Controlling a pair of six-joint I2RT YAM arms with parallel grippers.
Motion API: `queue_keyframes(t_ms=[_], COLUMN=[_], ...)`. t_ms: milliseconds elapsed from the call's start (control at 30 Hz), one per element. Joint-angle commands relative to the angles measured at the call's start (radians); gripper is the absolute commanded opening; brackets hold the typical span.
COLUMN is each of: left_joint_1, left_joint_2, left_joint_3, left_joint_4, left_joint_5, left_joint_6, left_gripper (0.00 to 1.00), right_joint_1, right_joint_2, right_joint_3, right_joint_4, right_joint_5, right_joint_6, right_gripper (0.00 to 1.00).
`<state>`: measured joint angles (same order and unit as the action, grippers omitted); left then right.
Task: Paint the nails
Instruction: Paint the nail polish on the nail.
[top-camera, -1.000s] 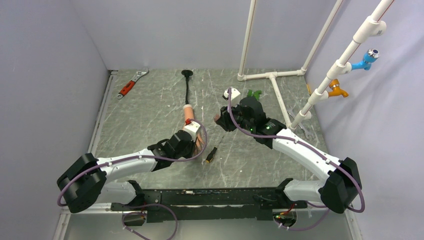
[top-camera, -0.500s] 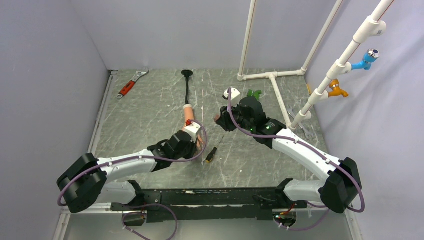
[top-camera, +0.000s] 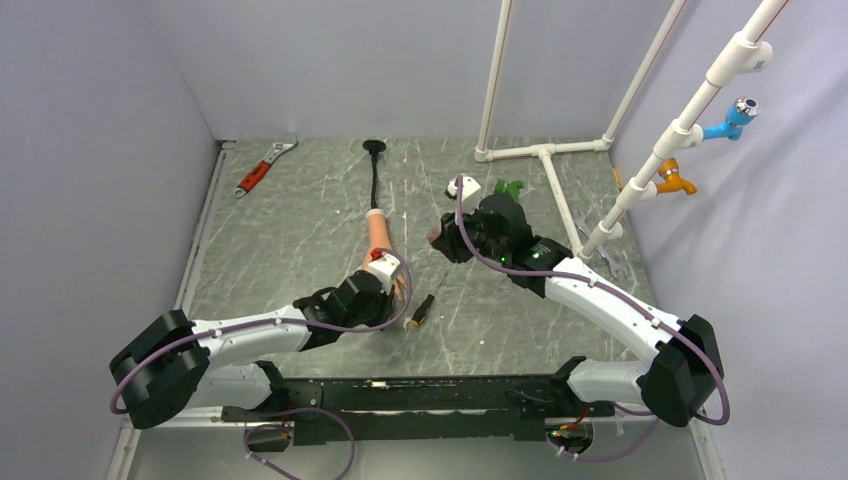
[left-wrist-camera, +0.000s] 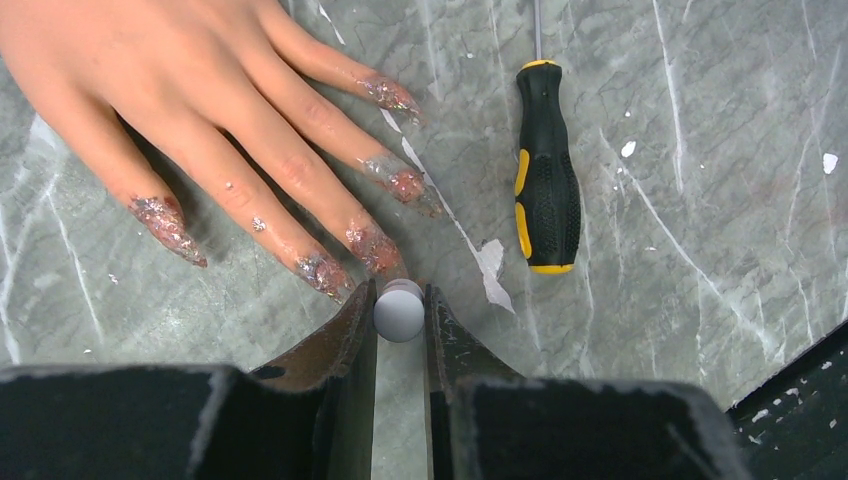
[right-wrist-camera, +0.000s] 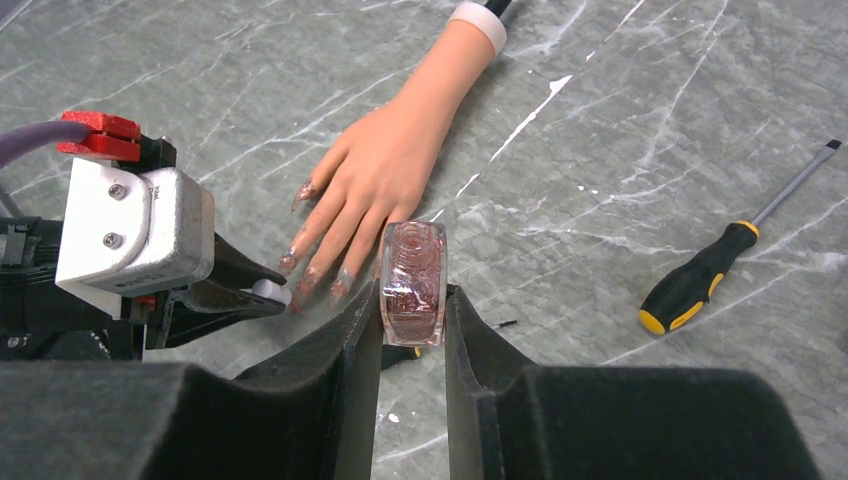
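Observation:
A peach mannequin hand (left-wrist-camera: 150, 70) lies flat on the table, fingers spread, and it also shows in the right wrist view (right-wrist-camera: 375, 180). Its nails (left-wrist-camera: 372, 245) carry patchy pink-silver glitter. My left gripper (left-wrist-camera: 400, 295) is shut on a small round grey-white polish cap (left-wrist-camera: 399, 312), just off the tips of the two middle fingers; any brush under the cap is hidden. In the top view the left gripper (top-camera: 392, 292) covers those fingers. My right gripper (right-wrist-camera: 413, 300) is shut on a clear polish bottle (right-wrist-camera: 414, 280) of pink glitter, held above the table to the hand's right.
A black-and-yellow screwdriver (top-camera: 422, 310) lies just right of the fingers. A red-handled wrench (top-camera: 258, 172) lies at the back left. A white pipe frame (top-camera: 545, 155) stands at the back right, with a small green (top-camera: 510, 187) item beside it.
My left gripper has drawn back a little toward the near edge with the cap, uncovering more of the hand. The right arm has stayed still.

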<state>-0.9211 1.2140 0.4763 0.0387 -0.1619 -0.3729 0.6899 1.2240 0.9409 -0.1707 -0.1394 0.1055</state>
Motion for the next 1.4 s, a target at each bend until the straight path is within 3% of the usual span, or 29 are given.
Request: queue_keyframes(t_ms=[0, 400, 933, 1367], left_joint_1=[-0.011, -0.012, -0.012, -0.024], left_joint_2=[-0.036, -0.061, 0.049, 0.006], left_joint_3=[-0.006, 0.094, 0.125, 0.066], left_joint_4=[0.001, -0.099, -0.054, 0.006], left_joint_5=[-0.015, -0.097, -0.088, -0.015], left_joint_6=[-0.027, 0.025, 0.045, 0.003], left_gripper=[0.00, 0.00, 0.00, 0.00], right_joint_1=[-0.003, -0.003, -0.003, -0.003], right_joint_2=[-0.027, -0.048, -0.055, -0.051], right_joint_3=[0.001, -0.007, -0.004, -0.001], right_joint_4=[0.053, 0.057, 0.044, 0.041], right_joint_5=[0.004, 0.002, 0.015, 0.013], right_joint_6=[0.000, 0.002, -0.003, -0.003], right_gripper=[0.00, 0.00, 0.00, 0.00])
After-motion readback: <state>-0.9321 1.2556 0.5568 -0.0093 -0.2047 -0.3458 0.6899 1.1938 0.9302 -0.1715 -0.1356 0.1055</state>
